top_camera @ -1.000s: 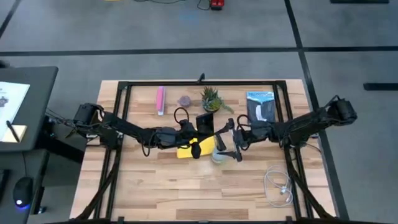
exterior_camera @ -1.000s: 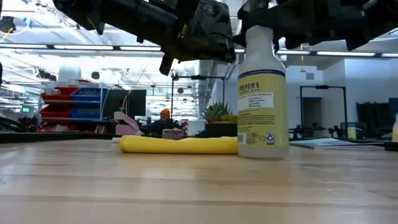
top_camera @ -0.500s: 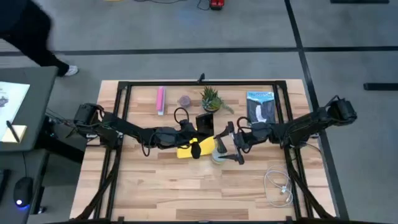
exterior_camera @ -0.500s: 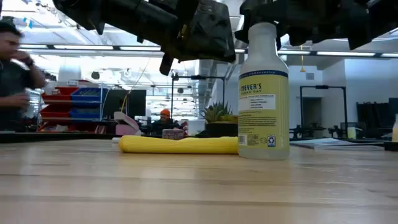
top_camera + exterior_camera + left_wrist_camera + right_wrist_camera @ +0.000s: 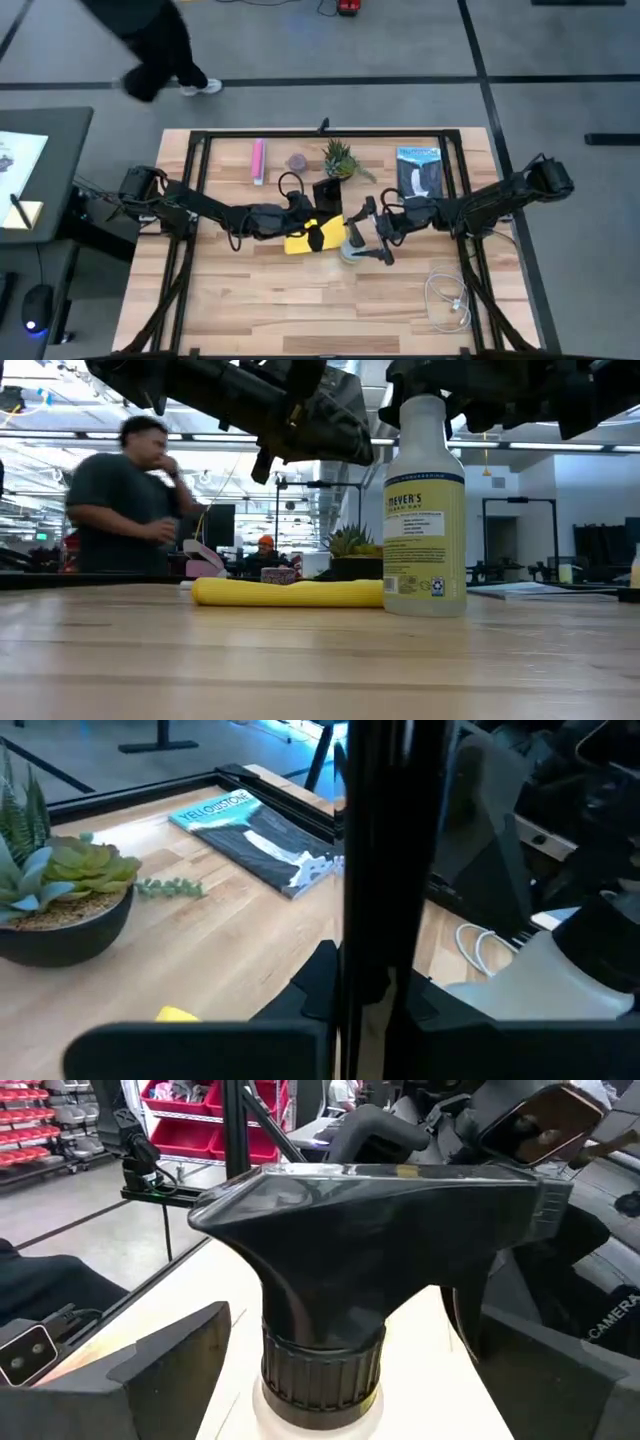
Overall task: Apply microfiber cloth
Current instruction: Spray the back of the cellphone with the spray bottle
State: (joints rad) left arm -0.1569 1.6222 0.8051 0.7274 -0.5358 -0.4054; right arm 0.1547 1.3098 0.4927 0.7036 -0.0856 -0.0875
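I hover left gripper (image 5: 313, 238), grip state unclear, over the microfiber cloth (image 5: 287, 593); next I lower and pinch it. Right gripper (image 5: 367, 237) straddles spray bottle (image 5: 424, 510), fingers apart.

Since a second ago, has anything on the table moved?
Hardly. The right gripper has shifted slightly around the spray bottle top. A person has walked in behind the table. The left gripper stays over the unmoved microfiber cloth.

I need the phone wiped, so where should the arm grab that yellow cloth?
Take the microfiber cloth at its bare end by the left end effector, coming straight down. It lies low and flat on the table, and the spray bottle crowds its other end.
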